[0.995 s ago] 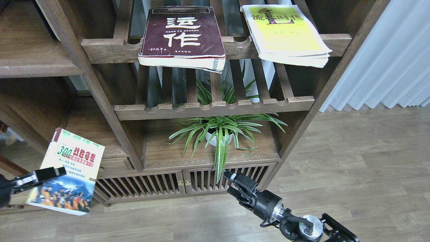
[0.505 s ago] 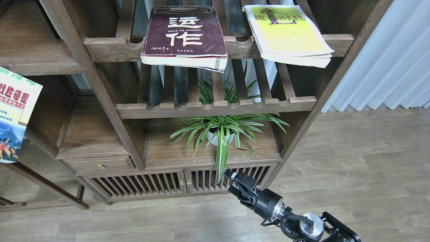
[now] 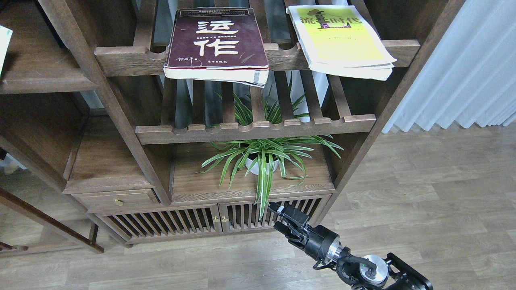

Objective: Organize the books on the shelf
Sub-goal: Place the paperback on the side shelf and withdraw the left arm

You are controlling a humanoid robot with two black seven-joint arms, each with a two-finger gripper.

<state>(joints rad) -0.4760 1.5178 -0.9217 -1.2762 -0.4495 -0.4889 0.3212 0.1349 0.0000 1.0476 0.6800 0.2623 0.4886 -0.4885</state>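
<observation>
A thick maroon book (image 3: 217, 44) with big white characters lies flat on the top slatted rack, its front edge overhanging the rail. To its right a yellow-green book (image 3: 340, 42) lies on the same rack, also overhanging. At the far left edge only a pale sliver of a third book (image 3: 3, 46) shows, above the solid dark-brown shelf (image 3: 44, 78). My left gripper is out of view. Low in front of the cabinet doors my right gripper (image 3: 279, 217) points up and left, dark, holding nothing that I can see.
A spider plant in a white pot (image 3: 262, 161) stands on the lower board under a second slatted rack (image 3: 258, 129). Below are slatted cabinet doors (image 3: 193, 223) and a small drawer (image 3: 117, 199). White curtains (image 3: 463, 68) hang at the right over wood flooring.
The small colourful book has gone up and left, from low beside the cabinet to the view's left edge by the solid shelf. The left gripper has left the view. The right arm has not moved.
</observation>
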